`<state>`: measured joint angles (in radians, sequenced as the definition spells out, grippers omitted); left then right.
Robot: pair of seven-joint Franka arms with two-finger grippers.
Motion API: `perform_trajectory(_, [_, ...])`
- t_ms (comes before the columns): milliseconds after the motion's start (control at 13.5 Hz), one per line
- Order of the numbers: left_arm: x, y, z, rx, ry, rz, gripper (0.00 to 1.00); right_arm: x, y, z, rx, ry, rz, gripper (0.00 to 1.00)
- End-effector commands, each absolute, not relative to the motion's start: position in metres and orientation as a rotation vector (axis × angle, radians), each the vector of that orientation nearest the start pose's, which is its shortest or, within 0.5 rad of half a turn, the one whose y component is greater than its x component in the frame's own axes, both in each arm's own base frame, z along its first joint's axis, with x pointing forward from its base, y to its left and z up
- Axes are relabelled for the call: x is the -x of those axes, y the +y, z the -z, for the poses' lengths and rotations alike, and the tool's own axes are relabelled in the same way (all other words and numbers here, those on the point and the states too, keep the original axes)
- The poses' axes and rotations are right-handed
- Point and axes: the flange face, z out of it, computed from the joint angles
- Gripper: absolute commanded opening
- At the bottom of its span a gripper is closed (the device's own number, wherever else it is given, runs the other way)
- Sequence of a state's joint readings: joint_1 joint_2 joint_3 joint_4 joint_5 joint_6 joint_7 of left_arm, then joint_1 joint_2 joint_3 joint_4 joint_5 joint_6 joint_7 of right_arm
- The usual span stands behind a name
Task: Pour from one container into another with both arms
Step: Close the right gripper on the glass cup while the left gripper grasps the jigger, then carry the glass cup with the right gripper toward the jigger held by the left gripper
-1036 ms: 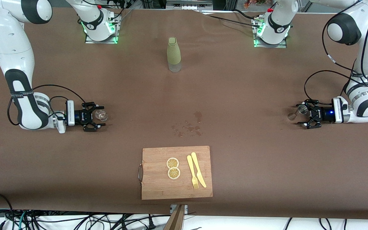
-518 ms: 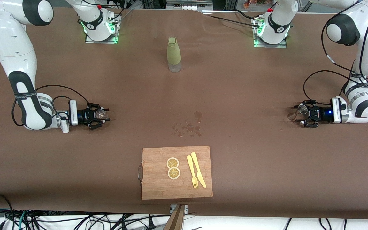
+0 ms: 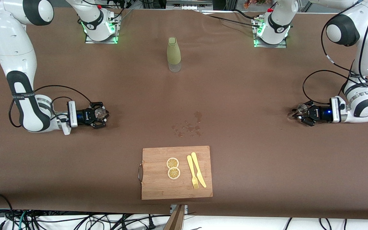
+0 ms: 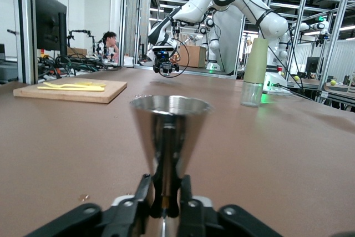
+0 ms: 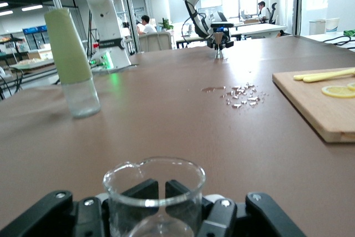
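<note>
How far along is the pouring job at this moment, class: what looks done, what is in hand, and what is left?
Done: both grasps. The left end effector is shut on the metal cup; the right end effector is shut on the glass beaker. In hand: both containers sit at table level near opposite ends, not visibly lifted. Left: lifting, bringing them together and pouring. Droplets already lie on the table.

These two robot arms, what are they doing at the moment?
Each arm has just taken hold of a small vessel standing on the brown table. The left claw is shut on a metal jigger at its end of the table; the right claw is shut on a clear glass beaker at its end. Nothing is lifted yet.
</note>
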<state>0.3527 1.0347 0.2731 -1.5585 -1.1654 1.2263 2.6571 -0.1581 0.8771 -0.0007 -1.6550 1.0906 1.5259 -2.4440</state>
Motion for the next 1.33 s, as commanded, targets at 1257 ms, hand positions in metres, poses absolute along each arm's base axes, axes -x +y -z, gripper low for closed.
perform_trajectory(1257, [-0.648, 0.010, -0.118, -1.213, -1.280, -1.078, 0.00, -0.682, 0.331, -0.272, 1.731, -1.221, 0.938, 0.00])
